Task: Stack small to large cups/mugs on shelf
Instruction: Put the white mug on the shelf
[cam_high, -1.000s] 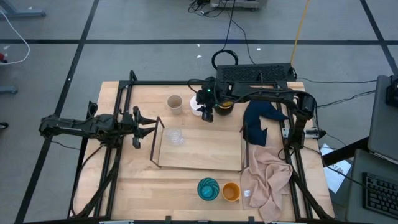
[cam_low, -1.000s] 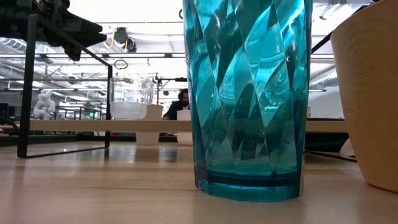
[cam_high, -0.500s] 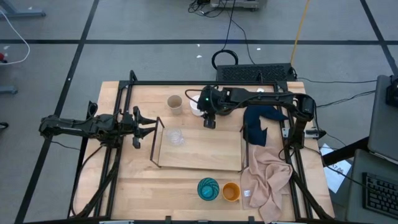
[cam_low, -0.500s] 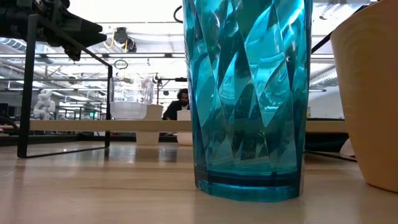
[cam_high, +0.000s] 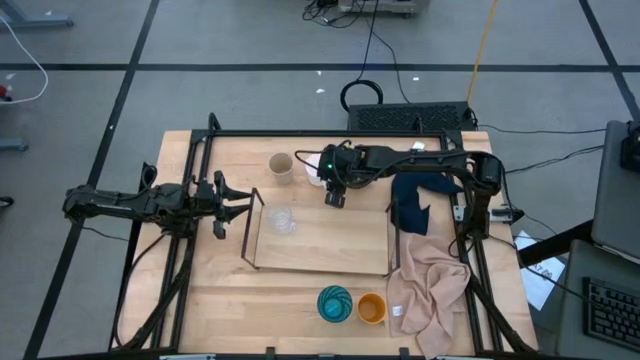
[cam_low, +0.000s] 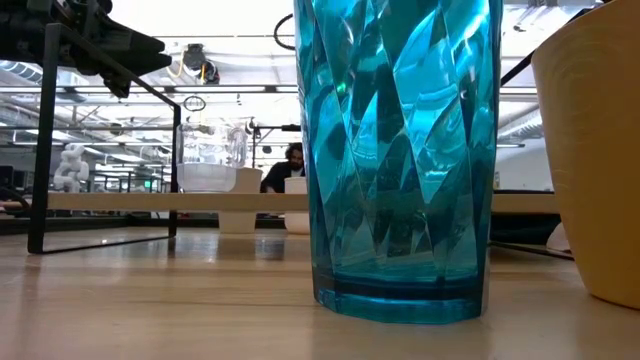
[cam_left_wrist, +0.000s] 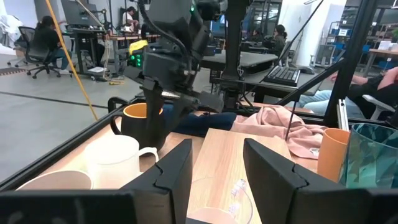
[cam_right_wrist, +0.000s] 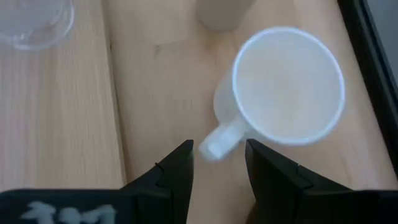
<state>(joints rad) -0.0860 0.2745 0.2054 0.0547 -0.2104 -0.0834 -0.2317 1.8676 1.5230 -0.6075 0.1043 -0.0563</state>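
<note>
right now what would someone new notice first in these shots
In the low view a teal cup fills the frame, standing at the table's near edge beside an orange cup. At the far side the right pincer hangs open just above a white mug, its fingers either side of the handle. On the shelf stands only a clear glass, with the left pincer open beside that end.

Pink cloth (cam_high: 427, 285), blue cloth (cam_high: 418, 194), keyboard (cam_high: 410, 117)

Table (cam_high: 220, 300): wooden; holds shelf, beige cup (cam_high: 281, 165), teal cup (cam_high: 335, 303), orange cup (cam_high: 372, 309), pink cloth (cam_high: 430, 285).
Shelf (cam_high: 330, 245): holds clear glass (cam_high: 282, 220).
</note>
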